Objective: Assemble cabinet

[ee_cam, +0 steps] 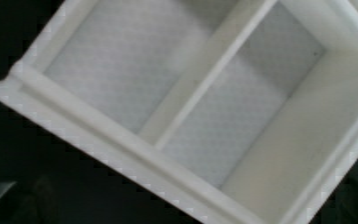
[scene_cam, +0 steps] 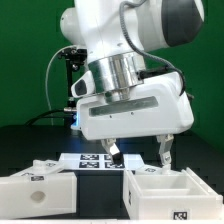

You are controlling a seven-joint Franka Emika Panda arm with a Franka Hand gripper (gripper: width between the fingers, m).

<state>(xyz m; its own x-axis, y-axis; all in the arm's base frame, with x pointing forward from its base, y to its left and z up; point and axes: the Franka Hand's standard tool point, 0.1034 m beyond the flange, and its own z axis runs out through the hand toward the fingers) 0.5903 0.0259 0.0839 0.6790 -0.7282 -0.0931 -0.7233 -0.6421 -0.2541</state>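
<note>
Fingers [scene_cam: 165,153] wide apart, empty, above the cabinet box [scene_cam: 150,200]

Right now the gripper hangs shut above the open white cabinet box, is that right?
Not quite: the gripper hangs open, not shut, its jaws wide apart, above the open white cabinet box. The exterior view shows it.

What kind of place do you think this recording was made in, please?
Most likely a robotics lab test bench. A Franka arm works over a black table in front of a green backdrop, with a marker board and tagged white cabinet parts laid out.
</note>
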